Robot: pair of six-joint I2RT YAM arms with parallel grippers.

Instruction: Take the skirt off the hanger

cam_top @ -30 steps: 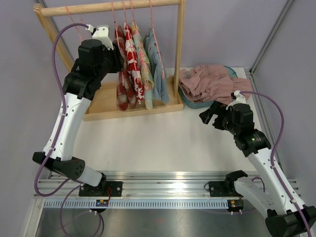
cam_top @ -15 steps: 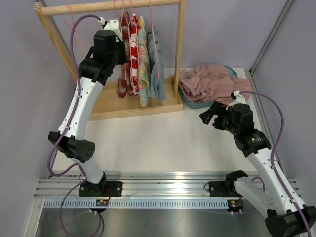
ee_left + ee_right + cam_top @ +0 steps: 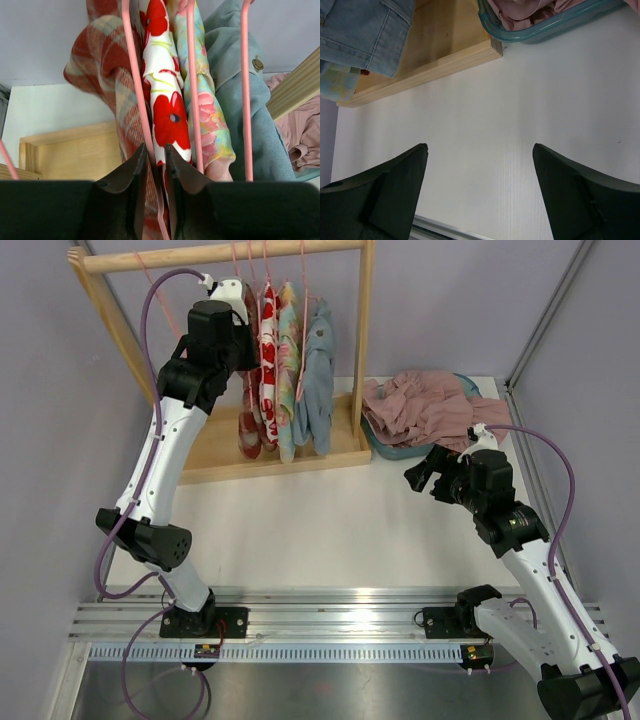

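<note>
Several garments hang on pink hangers from the wooden rail: a red plaid skirt, a red-flowered white one, a pastel floral one and a blue denim one. My left gripper is high at the rack, shut on the pink hanger wire that runs between the plaid and red-flowered cloth. My right gripper is open and empty above the white table, right of the rack.
The rack's wooden base tray lies under the garments, its right post next to the denim. A teal basket of pink clothes stands at the back right. Pale lavender walls close both sides.
My left arm has moved slightly right at the top of the rack, the garments shifting with it. In the last half second they settled lower. The right arm has not moved.
</note>
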